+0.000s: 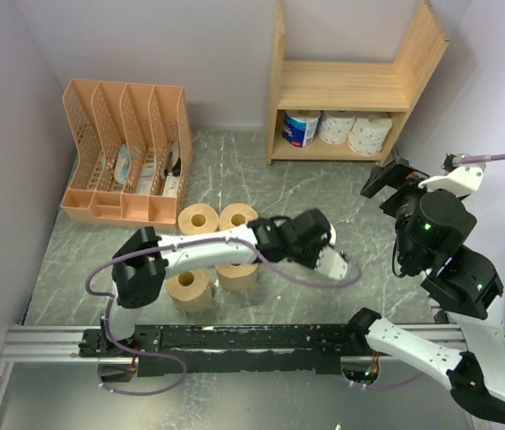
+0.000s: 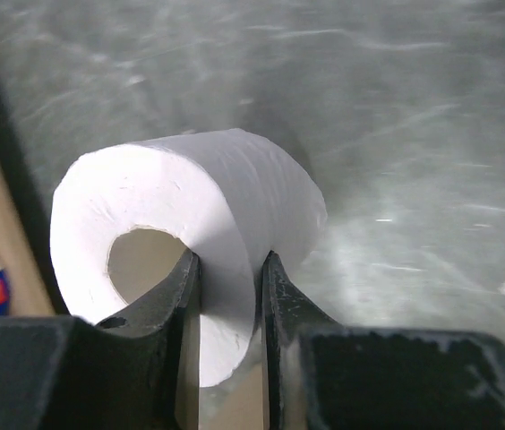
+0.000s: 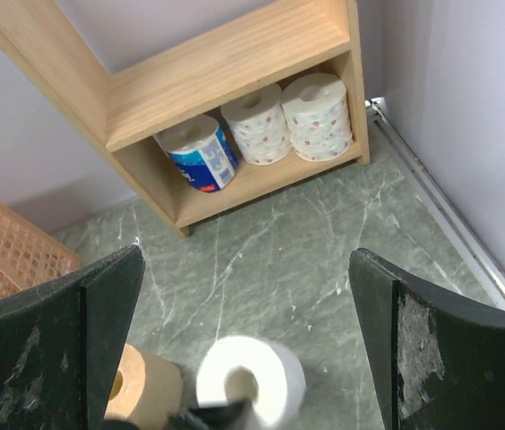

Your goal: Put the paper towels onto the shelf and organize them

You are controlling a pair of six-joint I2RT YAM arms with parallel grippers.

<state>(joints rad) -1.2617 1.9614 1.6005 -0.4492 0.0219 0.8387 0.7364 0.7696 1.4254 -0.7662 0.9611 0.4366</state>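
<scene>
Three rolls [image 1: 335, 128] on shelf [image 1: 342, 85] lower tier. Left pincer [image 2: 227, 296] clamps white roll [image 2: 226, 179] wall. Right pincer [image 3: 245, 269] open, empty. Four tan rolls [image 1: 199, 218] lie on surface [image 1: 324, 188].

In the left wrist view the white roll [image 2: 208, 197] is sharp and glaringly bright along its top. Its core is dim, and a dark shadow lies just behind it. The bench [image 2: 414, 134] beyond the roll smears out of focus with pale streaks of sheen. Below the roll, the left end effector [image 2: 227, 269] reads near-black. In the right wrist view the roll is slightly blurred. The right end effector [image 3: 245, 255] either side of it is dark and soft-edged, while the shelf [image 3: 226, 63] beyond the roll is crisp, its lower tier shaded. The overhead view is evenly bright, with faint shadows.
</scene>
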